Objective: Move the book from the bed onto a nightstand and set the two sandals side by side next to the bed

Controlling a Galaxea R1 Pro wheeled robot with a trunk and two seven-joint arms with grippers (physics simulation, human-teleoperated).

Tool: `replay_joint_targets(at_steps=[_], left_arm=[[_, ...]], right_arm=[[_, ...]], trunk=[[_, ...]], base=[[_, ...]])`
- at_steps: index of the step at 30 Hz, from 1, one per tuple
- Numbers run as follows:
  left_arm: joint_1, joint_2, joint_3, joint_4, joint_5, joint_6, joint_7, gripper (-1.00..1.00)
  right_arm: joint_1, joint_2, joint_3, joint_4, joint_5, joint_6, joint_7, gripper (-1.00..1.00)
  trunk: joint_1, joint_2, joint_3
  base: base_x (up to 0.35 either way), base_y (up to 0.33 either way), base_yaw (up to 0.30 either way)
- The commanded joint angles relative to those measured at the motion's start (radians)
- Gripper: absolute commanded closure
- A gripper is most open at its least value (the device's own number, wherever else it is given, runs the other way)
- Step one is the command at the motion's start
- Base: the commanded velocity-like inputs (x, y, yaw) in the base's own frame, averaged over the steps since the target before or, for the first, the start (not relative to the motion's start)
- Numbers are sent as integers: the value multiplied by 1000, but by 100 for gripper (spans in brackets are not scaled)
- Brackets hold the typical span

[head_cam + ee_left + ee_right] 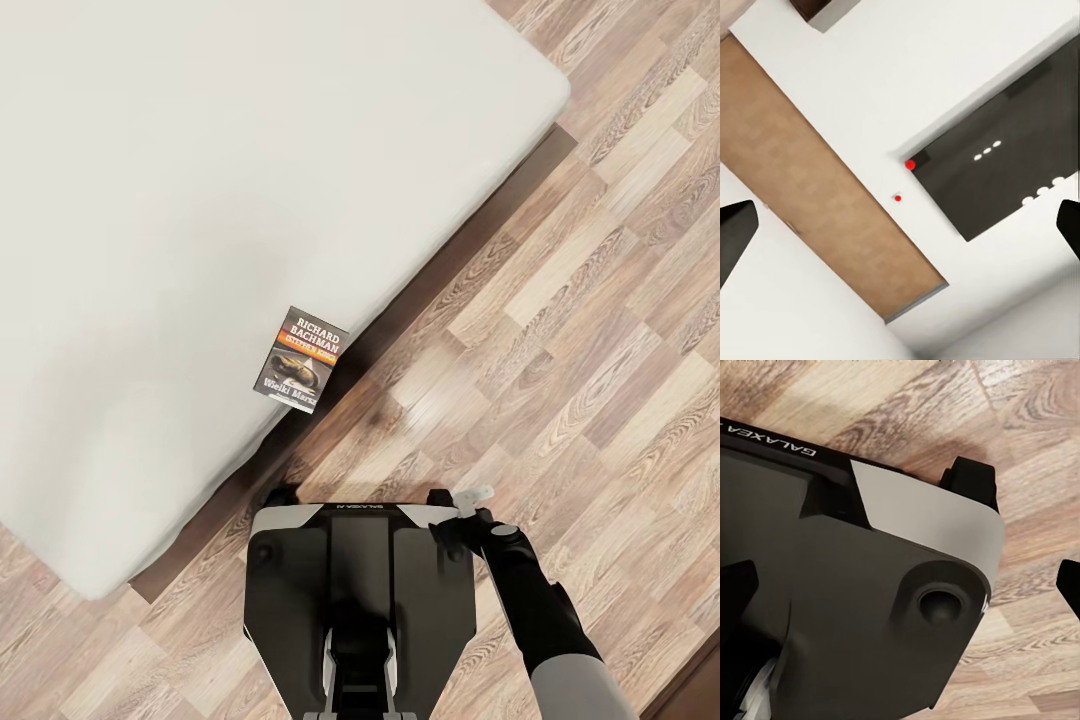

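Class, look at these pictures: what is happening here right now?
A wheeled robot stands on the wood floor at the edge of a bed. A paperback book lies flat on the mattress near that edge, just ahead of the robot. Nothing is holding it. The right arm hangs beside the base, and both claws, left claw and right claw, look open and empty.

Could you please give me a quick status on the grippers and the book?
Both grippers open, empty. Book lies flat on the bed, at the mattress edge ahead of the robot base. Nothing between them.
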Motion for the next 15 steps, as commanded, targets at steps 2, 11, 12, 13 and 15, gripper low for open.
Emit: replay_joint_targets(at_steps=[2,11,12,13,15], left_arm=[[2,-10,-7,-1,4,8,-4,-100],[4,-36,-7,0,4,3,-4,-100],[4,-37,-7,0,4,3,-4,-100],[4,-38,-7,0,4,3,-4,-100],[5,-39,-7,0,5,3,-4,-100]], right_arm=[[0,1,-4,-2,11,2,6,-100],[0,0,-6,-3,13,1,4,-100],[0,0,-6,-5,13,0,5,-100],[0,-1,-7,-7,13,0,6,-100],[0,-1,-11,-12,13,1,8,-100]], trunk=[[1,-2,-1],[1,-2,-1],[1,-2,-1],[1,-2,-1],[1,-2,-1]], base=[[0,0,0],[0,0,0],[0,0,0],[0,0,0],[0,0,0]])
